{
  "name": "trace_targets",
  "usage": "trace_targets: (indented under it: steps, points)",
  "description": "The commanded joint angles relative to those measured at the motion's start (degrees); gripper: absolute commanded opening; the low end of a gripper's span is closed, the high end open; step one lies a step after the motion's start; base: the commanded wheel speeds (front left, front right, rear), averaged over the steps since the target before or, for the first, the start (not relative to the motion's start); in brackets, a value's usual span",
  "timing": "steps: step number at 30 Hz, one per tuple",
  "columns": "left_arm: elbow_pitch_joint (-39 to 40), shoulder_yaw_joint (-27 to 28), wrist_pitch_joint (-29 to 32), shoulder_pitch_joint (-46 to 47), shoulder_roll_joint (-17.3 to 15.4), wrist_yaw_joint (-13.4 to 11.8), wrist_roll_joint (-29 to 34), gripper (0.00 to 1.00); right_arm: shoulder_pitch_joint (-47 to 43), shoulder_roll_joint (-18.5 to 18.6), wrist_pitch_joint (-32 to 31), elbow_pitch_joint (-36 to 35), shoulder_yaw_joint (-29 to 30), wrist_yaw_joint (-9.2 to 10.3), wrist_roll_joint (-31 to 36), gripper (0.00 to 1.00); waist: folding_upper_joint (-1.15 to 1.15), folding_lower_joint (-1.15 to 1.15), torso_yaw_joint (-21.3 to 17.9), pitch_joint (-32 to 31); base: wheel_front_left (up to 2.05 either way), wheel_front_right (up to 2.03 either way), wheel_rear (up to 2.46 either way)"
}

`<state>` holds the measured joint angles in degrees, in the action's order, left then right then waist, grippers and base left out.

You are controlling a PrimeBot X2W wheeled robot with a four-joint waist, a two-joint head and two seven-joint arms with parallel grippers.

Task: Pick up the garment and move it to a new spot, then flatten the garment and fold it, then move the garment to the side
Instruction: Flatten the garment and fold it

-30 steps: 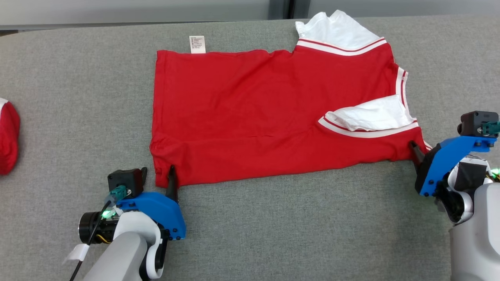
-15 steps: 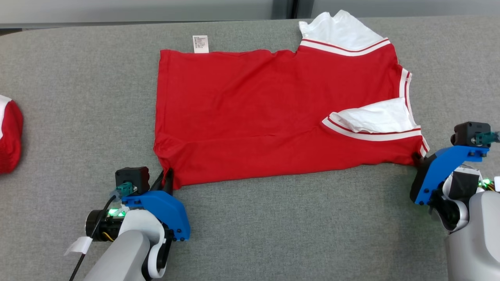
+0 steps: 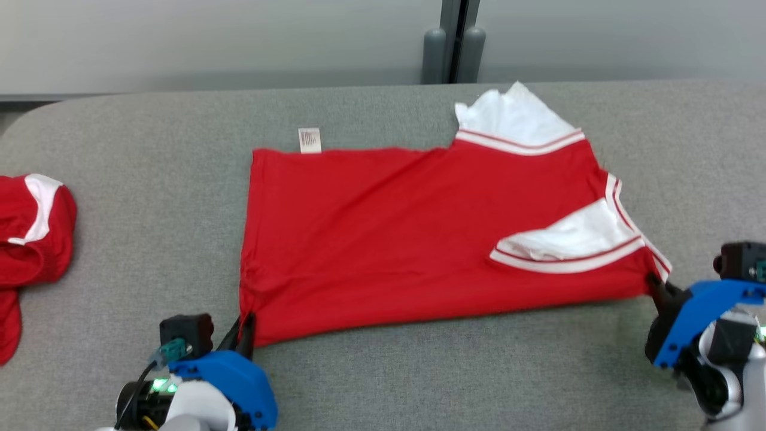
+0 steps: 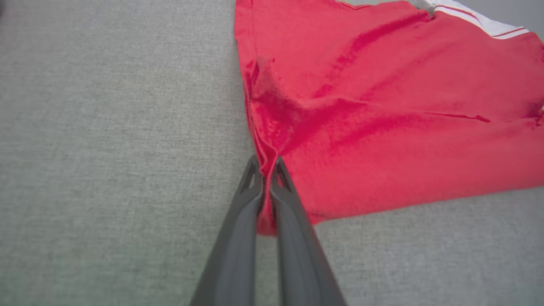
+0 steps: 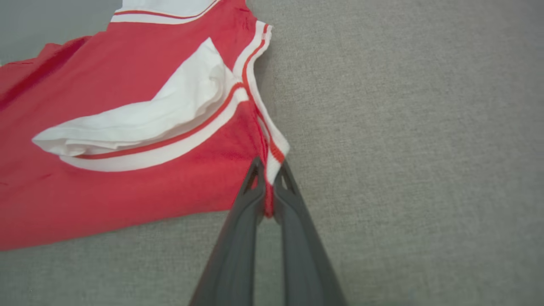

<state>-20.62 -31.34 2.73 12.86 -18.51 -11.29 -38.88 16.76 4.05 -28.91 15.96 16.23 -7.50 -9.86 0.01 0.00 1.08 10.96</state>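
Observation:
The garment is a red shirt with white, red-striped sleeves, spread across the grey table, one white sleeve folded onto its body. My left gripper is shut on the garment's near left corner; in the left wrist view the red cloth is pinched between the dark fingers of the left gripper. My right gripper is shut on the near right corner by the striped trim, where the right gripper clamps a fold of cloth.
A second red and white garment lies crumpled at the table's left edge. A white care label sticks out from the shirt's far edge. A wall with a dark post stands behind the table. Bare grey surface lies in front of the shirt.
Both grippers have closed on the near corners of the garment and risen a little. The head camera has tilted up, so the whole scene sits lower in the picture.

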Motion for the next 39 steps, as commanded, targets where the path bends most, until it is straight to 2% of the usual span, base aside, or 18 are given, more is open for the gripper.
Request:
trace_targets:
  steps: [1,9,13,14,15,16,23,30,35,37,39]
  points:
    - [2.62,0.10,0.86,-2.45,-1.53,-1.25,-0.05,0.00,-3.80,-0.10,-1.33,-2.93,0.44,0.01,-1.25,0.00,-0.01,0.00,-0.19,-1.22,0.00,0.00,0.00]
    - [11.12,-0.43,4.98,-10.41,-4.27,-4.96,-1.29,0.00,-13.77,-1.01,-5.53,-12.94,1.93,0.02,-3.54,0.00,-0.01,0.00,-0.25,-2.25,0.00,0.00,0.00]
    - [14.24,0.10,5.84,-13.23,-4.81,-6.54,-2.22,0.00,-16.89,-1.06,-6.26,-14.29,2.56,0.02,-6.09,0.00,-0.01,0.00,-0.27,-1.82,0.00,0.00,0.00]
    - [14.65,0.09,6.32,-13.60,-4.94,-6.83,-2.35,0.19,-17.25,-1.06,-6.04,-14.04,2.59,0.02,-6.62,0.00,-0.01,0.00,-0.28,-1.70,0.00,0.00,0.00]
    - [15.01,0.01,6.54,-13.84,-5.15,-7.05,-2.25,0.49,-17.55,-1.07,-6.15,-13.62,2.57,0.02,-7.02,0.83,-0.01,0.00,-0.30,-1.59,0.00,0.00,0.00]
    - [15.28,-0.12,6.78,-13.91,-5.34,-7.27,-2.06,1.00,-17.85,-1.07,-6.34,-13.32,2.45,0.02,-7.45,1.00,-0.01,0.00,-0.31,-1.52,0.00,0.00,0.00]
    - [16.84,-0.07,7.77,-14.05,-6.15,-7.78,-2.31,1.00,-16.16,-1.10,-6.26,-12.86,1.18,0.01,-6.75,1.00,-0.01,0.00,-0.79,-1.47,0.00,0.00,0.00]
    - [22.65,-0.33,14.82,-7.61,-12.64,-5.64,-0.54,1.00,-9.69,-0.80,-12.11,-19.85,-1.45,0.01,-2.92,1.00,-0.01,0.00,-1.63,-0.89,0.00,0.00,0.00]
    - [23.64,0.76,22.63,1.98,-17.07,-0.70,-2.41,1.00,-0.15,2.22,-17.35,-22.73,-5.87,0.01,-3.84,1.00,-0.01,0.00,-2.51,0.69,0.00,0.00,0.00]
    - [23.19,0.56,25.96,6.32,-18.47,3.24,-4.10,1.00,4.60,3.69,-19.15,-21.80,-8.10,0.01,-4.64,1.00,-0.01,0.00,-3.18,1.89,0.00,0.00,0.00]
    - [22.12,1.26,29.31,10.63,-19.90,5.65,-5.45,1.00,9.68,4.63,-20.60,-19.86,-10.27,0.01,-5.62,1.00,-0.01,0.00,-3.75,3.36,0.00,0.00,0.00]
